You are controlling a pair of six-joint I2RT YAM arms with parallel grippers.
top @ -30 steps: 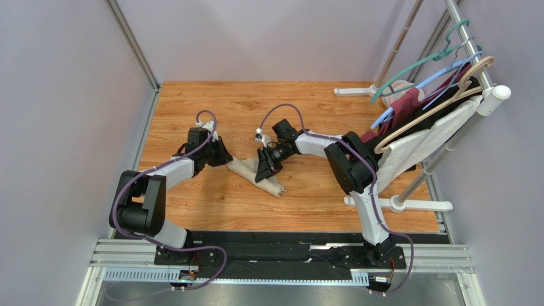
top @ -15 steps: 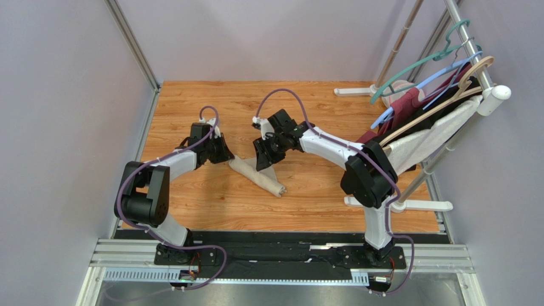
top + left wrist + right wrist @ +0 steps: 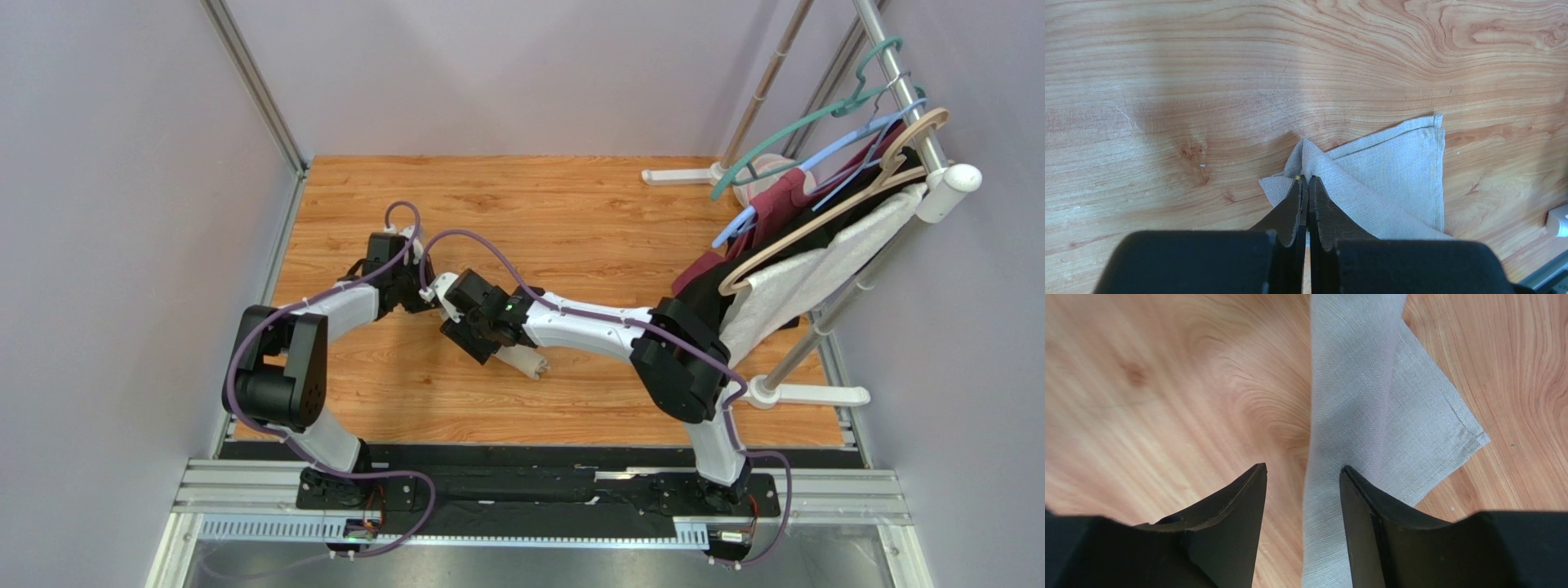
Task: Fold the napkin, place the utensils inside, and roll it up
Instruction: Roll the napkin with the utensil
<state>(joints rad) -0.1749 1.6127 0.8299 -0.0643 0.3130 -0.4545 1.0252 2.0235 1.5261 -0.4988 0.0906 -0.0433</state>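
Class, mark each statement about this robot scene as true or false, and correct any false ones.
1. The right gripper has its jaws open, straddling the napkin. True.
2. The left gripper is wide open. False: it is shut, pinching the napkin's edge.
3. The napkin lies spread out as a flat square. False: it is gathered into a narrow roll with a folded flap.
4. Garments hang on a rack to the right of the table. True.

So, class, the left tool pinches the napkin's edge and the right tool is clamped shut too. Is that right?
No. The right tool is open over the napkin, as the right wrist view shows. The left tool does pinch the napkin's edge.
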